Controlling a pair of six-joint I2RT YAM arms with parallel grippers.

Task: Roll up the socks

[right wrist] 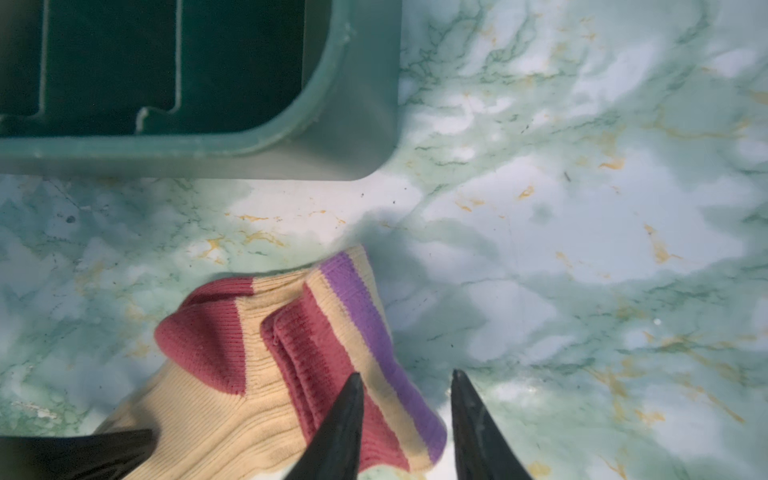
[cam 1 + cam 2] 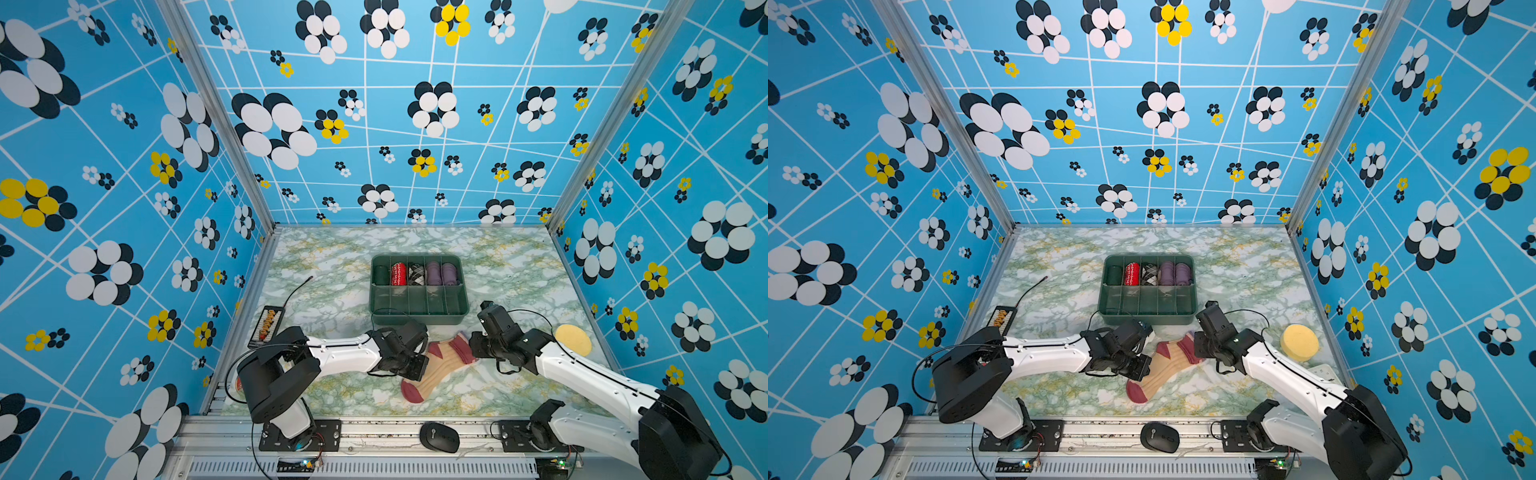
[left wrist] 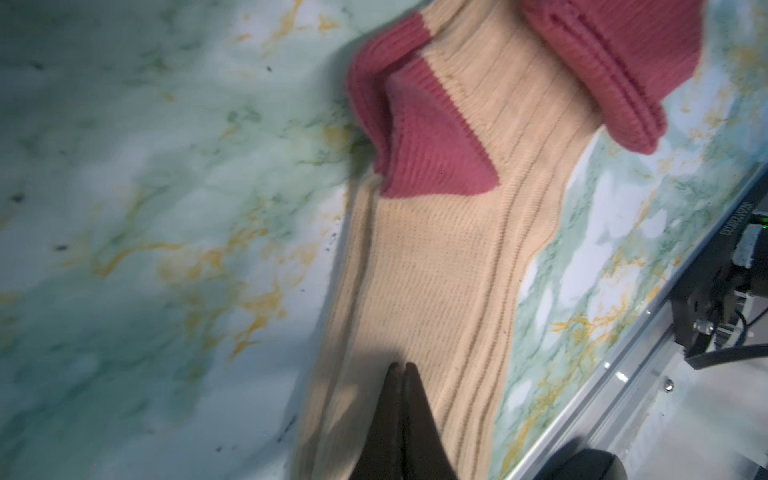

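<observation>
socks [image 2: 440, 363] flat, lower centre in both top views, below green tray [image 2: 419, 319] | L gripper [image 3: 402, 368] tips pressed together over tan midfoot | R gripper [image 1: 406, 372] jaws apart at cuff | prob light, limp knit, bunches easily; pinch both layers at cuff edge

Left pincer [image 3: 402, 368] perhaps on socks [image 3: 436, 257], before bin [image 2: 419, 319].

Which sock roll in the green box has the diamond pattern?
The middle roll, black-and-white diamonds, between the red roll with white zigzags and the purple rolls.
</observation>
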